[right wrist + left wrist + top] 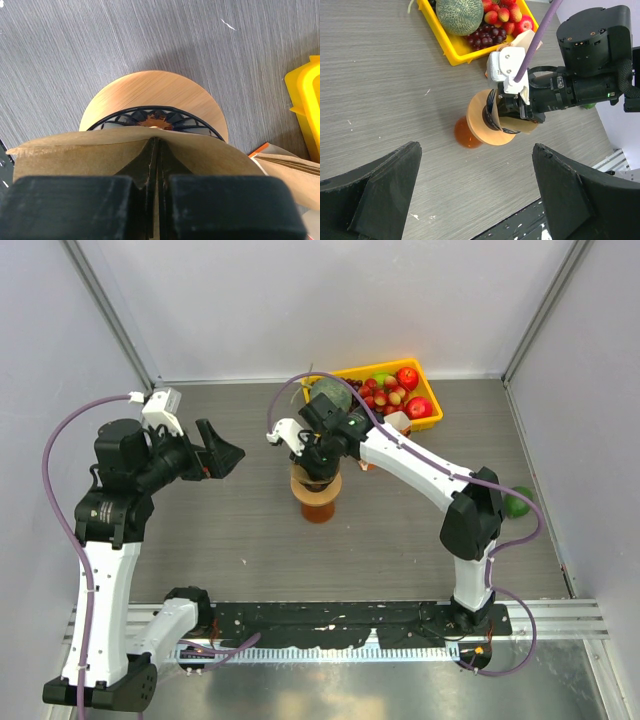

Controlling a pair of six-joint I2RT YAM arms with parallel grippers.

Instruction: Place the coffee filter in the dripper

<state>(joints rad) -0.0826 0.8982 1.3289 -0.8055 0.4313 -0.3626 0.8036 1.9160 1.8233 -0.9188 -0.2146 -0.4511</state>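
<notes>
Right gripper (154, 147) pinches the tan coffee filter (75, 155) over the black and wood-coloured dripper (131, 118) mid-bench (220, 530); left gripper (222, 458) spread wide, empty, to the left.

Both arms (100, 580) are white with black joints, purple cables (538, 37) and black fingers (375, 195).

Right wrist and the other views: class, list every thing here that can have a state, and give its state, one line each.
coffee filter: flattened, pinched over the dripper's mouth, not seated.
dripper: upright on the stand, no filter seated in it.
stand: upright, carrying the dripper.
right gripper: shut on the coffee filter.
left gripper: open, empty, off to the side.
yellow tray: full of fruit.
</notes>
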